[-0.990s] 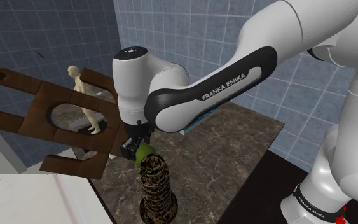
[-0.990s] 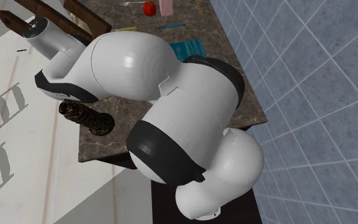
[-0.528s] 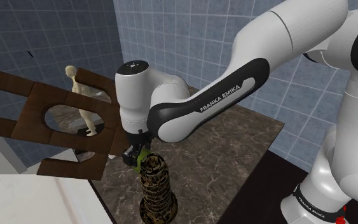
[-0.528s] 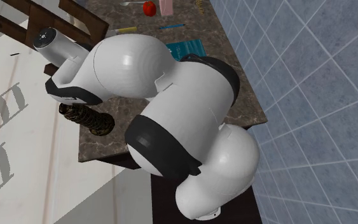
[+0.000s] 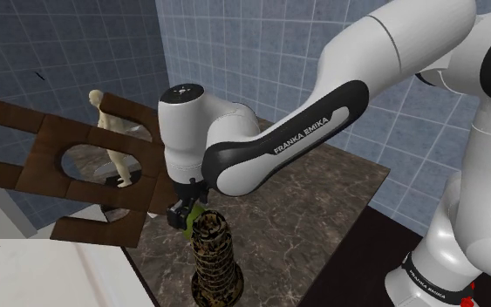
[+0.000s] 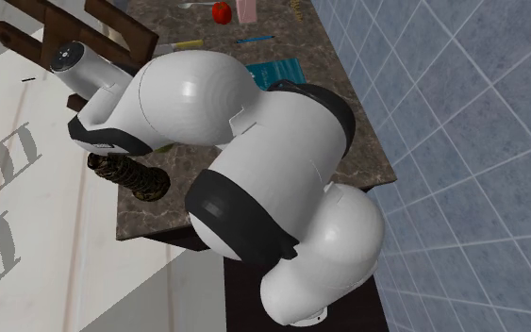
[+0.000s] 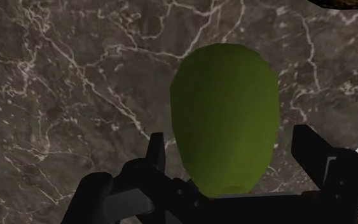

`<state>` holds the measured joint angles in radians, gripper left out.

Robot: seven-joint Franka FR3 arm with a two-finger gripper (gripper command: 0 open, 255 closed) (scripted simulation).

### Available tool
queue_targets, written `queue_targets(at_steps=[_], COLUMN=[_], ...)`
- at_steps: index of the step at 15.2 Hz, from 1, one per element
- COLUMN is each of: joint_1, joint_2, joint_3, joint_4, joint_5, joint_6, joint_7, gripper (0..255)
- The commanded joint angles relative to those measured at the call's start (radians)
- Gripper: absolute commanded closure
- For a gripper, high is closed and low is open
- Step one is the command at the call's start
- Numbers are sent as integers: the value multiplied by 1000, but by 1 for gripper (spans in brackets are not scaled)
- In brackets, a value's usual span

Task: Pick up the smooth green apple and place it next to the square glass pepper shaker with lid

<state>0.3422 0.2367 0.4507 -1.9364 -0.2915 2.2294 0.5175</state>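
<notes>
My gripper [image 7: 231, 137] hangs low over the dark marble counter [image 7: 75, 95], pointing down at it. The apple [image 7: 225, 121] sits right between its fingers [image 7: 157, 149]. It is a smooth, dull green and reaches out past the fingertips. The fingers stand spread. In the wrist view I can see a thin strip of counter between each one and the apple's skin, wider at one finger than at the other, so I read the gripper as parted and not clasping the fruit. I cannot tell whether the apple sits on the marble or just above it.

From the shoulder view the gripper [image 5: 188, 218] hangs under the white arm [image 5: 269, 144], and a sliver of the apple [image 5: 192, 212] shows green at its tip. Something round and ribbed stands upright just beside the gripper, on the side nearer that camera. It is a tall, dark, mottled column on a wider foot, and its top comes up about level with the fingers. The wrist view catches its edge [image 7: 346, 3] a little beyond the apple's far end. The second exterior view shows the column [image 6: 126, 176] near the counter's edge, beside the arm.

On the far side of the gripper from the column, a brown wooden frame [image 5: 56, 166] with an oval opening juts over the counter. A pale figurine [image 5: 117, 139] stands behind it. Well apart from the gripper, at the counter's other end, are a red ball [image 6: 221, 11] and a teal pad [image 6: 277, 71].
</notes>
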Motion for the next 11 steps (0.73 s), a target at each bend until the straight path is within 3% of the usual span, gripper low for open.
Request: queue_targets(at_steps=[1, 4, 8, 11], joint_1=[0, 0, -5, -5], joint_2=[0, 0, -67, -67], joint_3=[0, 0, 17, 17], joint_4=[0, 0, 45, 45], joint_5=[0, 0, 50, 50], joint_6=[0, 0, -102, -102], joint_7=[0, 0, -32, -32], gripper=[0, 0, 0, 0])
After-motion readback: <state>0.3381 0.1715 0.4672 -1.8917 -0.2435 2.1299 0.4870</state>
